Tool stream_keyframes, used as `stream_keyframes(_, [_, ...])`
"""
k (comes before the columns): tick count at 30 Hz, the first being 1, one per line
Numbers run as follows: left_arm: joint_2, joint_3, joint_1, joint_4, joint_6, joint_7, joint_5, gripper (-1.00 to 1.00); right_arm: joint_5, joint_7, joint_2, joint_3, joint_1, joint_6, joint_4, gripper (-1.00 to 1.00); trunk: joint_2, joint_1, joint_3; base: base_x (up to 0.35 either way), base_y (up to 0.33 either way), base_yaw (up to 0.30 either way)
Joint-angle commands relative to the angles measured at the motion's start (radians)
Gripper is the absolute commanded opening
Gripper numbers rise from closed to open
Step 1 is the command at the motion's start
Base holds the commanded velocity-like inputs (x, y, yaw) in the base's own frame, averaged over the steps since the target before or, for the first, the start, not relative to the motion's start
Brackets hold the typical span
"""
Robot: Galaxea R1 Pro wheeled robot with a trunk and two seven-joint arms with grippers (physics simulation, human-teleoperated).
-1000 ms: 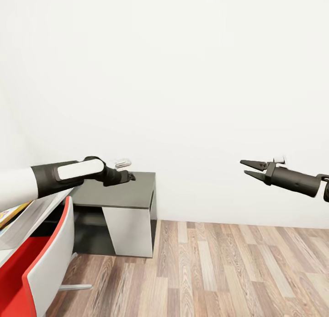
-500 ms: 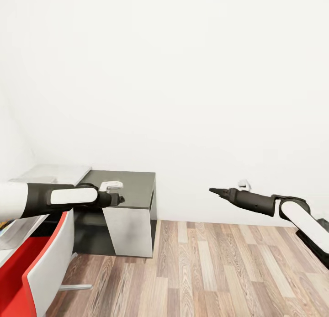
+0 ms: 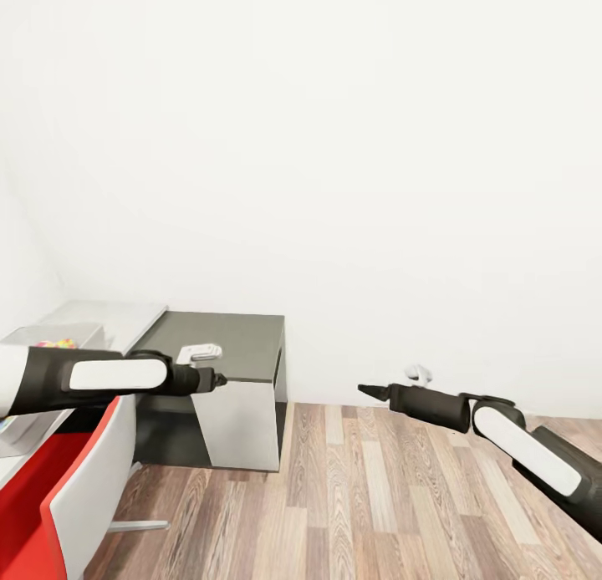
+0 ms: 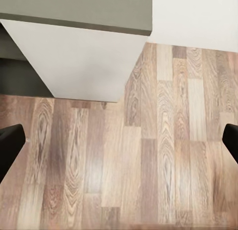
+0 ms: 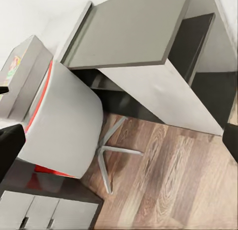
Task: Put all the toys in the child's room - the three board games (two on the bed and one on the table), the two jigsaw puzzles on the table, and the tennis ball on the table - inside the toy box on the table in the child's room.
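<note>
Both pincers, left (image 3: 219, 380) and right (image 3: 364, 389), are carried spread and empty, the toy box (image 3: 46, 339) is glimpsed at nine o'clock on the table (image 3: 226, 346), so toys are judged outstanding.

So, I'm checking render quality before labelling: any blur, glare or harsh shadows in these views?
Head view: sharp, evenly lit, the white wall nearly featureless, only soft shade under the table. Left wrist view: crisp grain on the wood floor, no glare. Right wrist view: tilted framing, a soft shadow beneath the chair, and the fingertips at the edges look dark and soft.
</note>
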Motion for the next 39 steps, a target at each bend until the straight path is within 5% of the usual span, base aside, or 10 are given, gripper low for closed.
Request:
stream_keyframes(1, [0.003,-0.001,-0.002,-0.007,0.0,0.003,0.002,1.0,-0.003,-0.007,0.004,0.024,-0.002,-0.009,0.011,1.0,-0.003,0.001,-0.002,0.0,0.0,0.0])
stream_keyframes(8, [0.008,-0.003,-0.002,-0.027,-0.003,0.004,0.0,1.0,-0.003,-0.032,0.05,0.11,-0.002,-0.036,0.1,1.0,-0.003,0.001,-0.002,0.0,0.0,0.0])
stream_keyframes(19, [0.01,-0.003,-0.002,-0.075,-0.004,0.004,-0.001,1.0,-0.004,-0.038,0.124,0.14,-0.002,-0.044,0.251,1.0,-0.003,0.001,-0.002,0.0,0.0,0.0])
stream_keyframes(25, [0.01,-0.006,-0.002,-0.106,-0.017,0.004,0.001,1.0,-0.005,-0.039,0.169,0.198,-0.002,-0.058,0.327,1.0,-0.003,0.001,-0.002,0.0,0.0,0.0])
stream_keyframes(27, [0.011,-0.029,-0.002,-0.116,-0.039,0.004,0.001,1.0,-0.005,-0.039,0.198,0.259,-0.002,-0.1,0.371,1.0,-0.003,0.001,-0.002,0.0,0.0,0.0])
stream_keyframes(30, [0.01,-0.06,-0.002,-0.12,-0.05,0.004,0.001,1.0,-0.005,-0.039,0.219,0.299,-0.002,-0.142,0.398,1.0,-0.003,0.001,-0.002,0.0,0.0,0.0])
stream_keyframes(39, [0.008,-0.118,-0.001,-0.125,-0.063,0.003,0.002,1.0,-0.005,-0.04,0.255,0.366,-0.002,-0.223,0.442,1.0,-0.003,0.001,-0.002,0.0,0.0,0.0])
